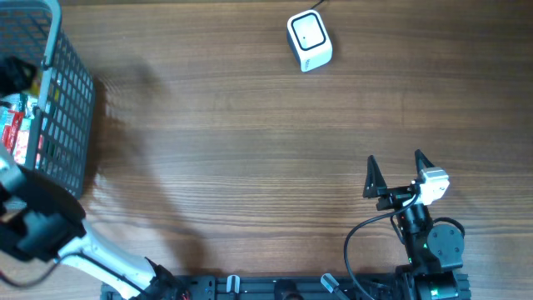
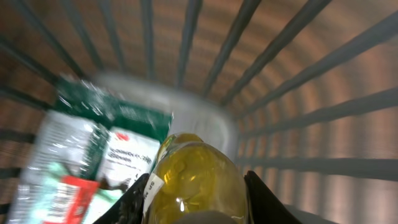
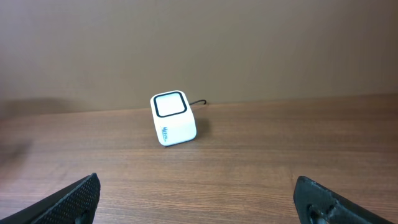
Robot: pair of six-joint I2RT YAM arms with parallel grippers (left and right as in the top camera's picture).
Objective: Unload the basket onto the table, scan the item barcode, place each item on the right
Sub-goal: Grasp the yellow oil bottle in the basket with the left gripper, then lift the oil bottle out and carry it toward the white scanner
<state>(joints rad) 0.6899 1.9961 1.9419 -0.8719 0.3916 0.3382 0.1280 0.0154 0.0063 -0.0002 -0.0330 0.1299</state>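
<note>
One bottle (image 2: 194,171), yellow and glossy with a small white label on its left side, lies inside the basket (image 2: 298,87). The left claw (image 2: 196,185) is closed on it, a dark finger pressed to each flank. Just left of the bottle, touching it, lies one packet (image 2: 93,149), green and white with a red patch; the view there is blurred and its print cannot be read. Behind both sits something pale and rounded, too smeared to name. The basket's grey bars ring the bottle on the far and right sides.

From overhead there is one basket (image 1: 71,92), a grey wire one at the left edge of the counter (image 1: 233,150). The left arm (image 1: 37,218) reaches into it from the near side with its dark claw in view. Red and white wrapping (image 1: 12,125) shows through the mesh; whether it is the same packet cannot be told.

One scanner (image 1: 309,40), a small white cube with a dark-framed window, stands at the far side of the counter, well apart from the basket, its cable (image 3: 199,101) trailing behind it. Bare wood lies between it and the right claw (image 1: 395,158), which is spread wide, holds nothing and faces the scanner from the near right.
</note>
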